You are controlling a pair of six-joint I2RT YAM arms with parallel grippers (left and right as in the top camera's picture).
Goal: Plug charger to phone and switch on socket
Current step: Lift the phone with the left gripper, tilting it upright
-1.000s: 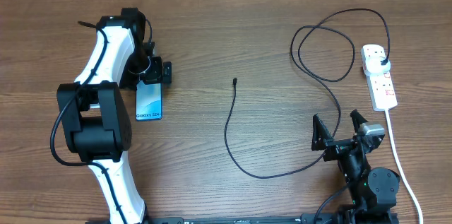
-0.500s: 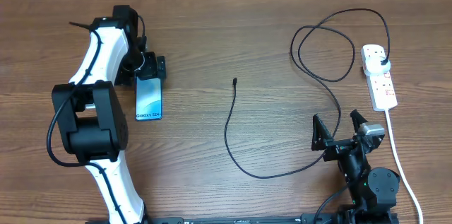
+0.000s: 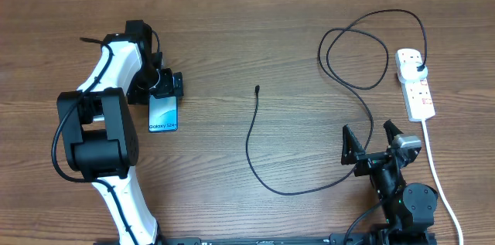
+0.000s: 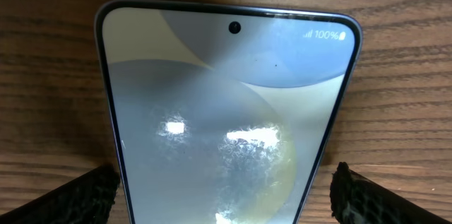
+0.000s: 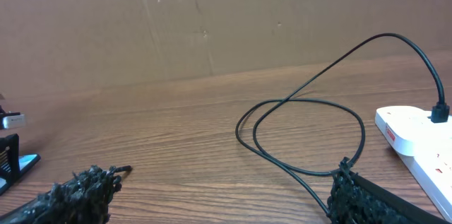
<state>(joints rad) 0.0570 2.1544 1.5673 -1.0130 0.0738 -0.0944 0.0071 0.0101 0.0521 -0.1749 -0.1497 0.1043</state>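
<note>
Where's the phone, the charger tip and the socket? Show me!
phone (image 3: 163, 113): overhead view, middle of its lit screen.
charger tip (image 3: 257, 89): overhead view, the small black connector end.
socket (image 3: 418, 95): overhead view, white body by the red-marked switches.

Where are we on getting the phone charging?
Done: the plug already sits in the power strip. In hand: the left gripper straddles the phone, jaws open. Left: the cable tip lies loose on the table; connect it, then switch on.
</note>
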